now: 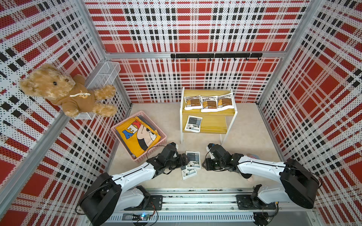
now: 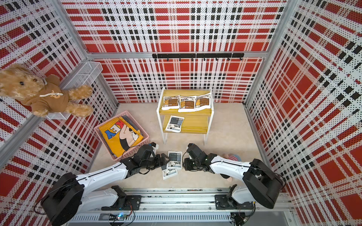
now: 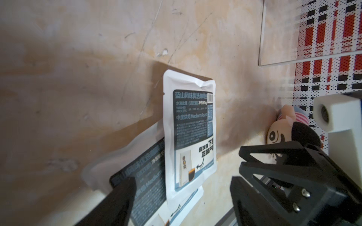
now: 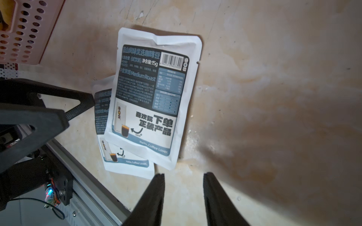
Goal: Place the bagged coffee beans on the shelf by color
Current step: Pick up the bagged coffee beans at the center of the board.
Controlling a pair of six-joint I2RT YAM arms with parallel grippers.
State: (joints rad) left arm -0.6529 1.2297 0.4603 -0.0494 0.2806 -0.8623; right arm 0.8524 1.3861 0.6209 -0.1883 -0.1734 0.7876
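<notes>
Here, the bench carries the shelf at the middle of its rear edge. On the top board of the shelf three brown-orange pouches lie in a row, and on the lower board lies one grey pouch.

Near the front edge of the bench, both arms meet over the two remaining bags. The left gripper stands wide open with its fingers on both sides of the bags' end, gripping nothing. The right gripper is partly open and empty, just beside the bags.

The upper grey bag lies across the lower grey bag and covers a part of it.

I think the overlap is the main danger. If the left jaws close low, they may pinch both bags together, or drag the lower one along. Also the bags are thin and flat, so a shallow grip may slip off. The two grippers are near each other and may collide.
</notes>
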